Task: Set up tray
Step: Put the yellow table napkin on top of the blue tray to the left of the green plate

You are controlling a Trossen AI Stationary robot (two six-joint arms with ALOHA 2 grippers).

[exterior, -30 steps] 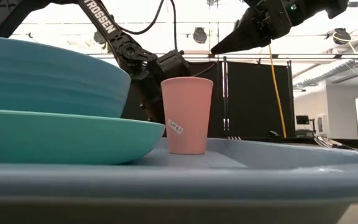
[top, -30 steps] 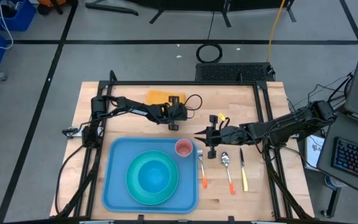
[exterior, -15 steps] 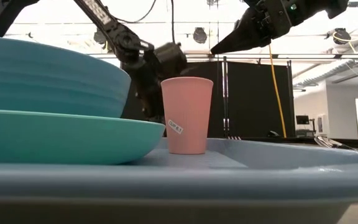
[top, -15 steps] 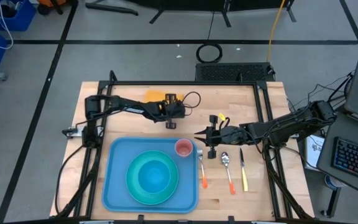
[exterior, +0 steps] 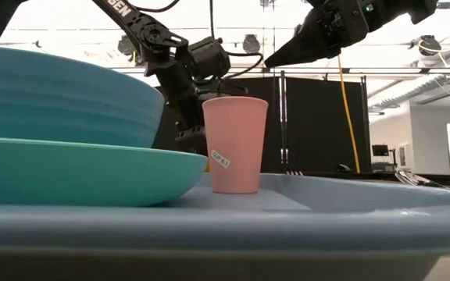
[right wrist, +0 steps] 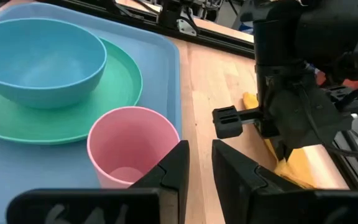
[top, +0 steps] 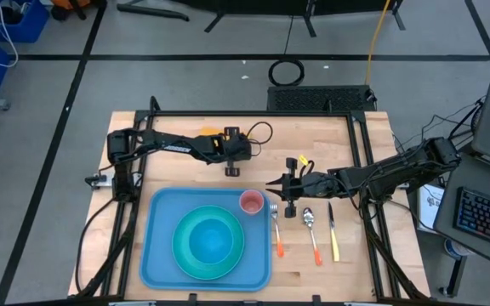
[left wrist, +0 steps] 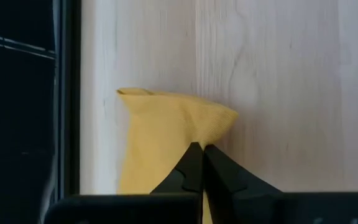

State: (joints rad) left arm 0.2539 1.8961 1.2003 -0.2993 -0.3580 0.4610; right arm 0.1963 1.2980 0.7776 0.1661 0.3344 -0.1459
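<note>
Overhead, left gripper [top: 232, 169] clenched on a yellow cloth [left wrist: 166, 137], right gripper [top: 270, 184] slightly parted, empty, beside the tray [top: 158, 246]'s pink cup [top: 251, 202].

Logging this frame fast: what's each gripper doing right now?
Left gripper: shut, empty, fingertips over the yellow cloth.
Right gripper: slightly open, holding nothing, just beside the pink cup.

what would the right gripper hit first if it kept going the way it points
Probably the pink cup: the right gripper points at it on the tray. It may hover higher, so it might pass over.
</note>
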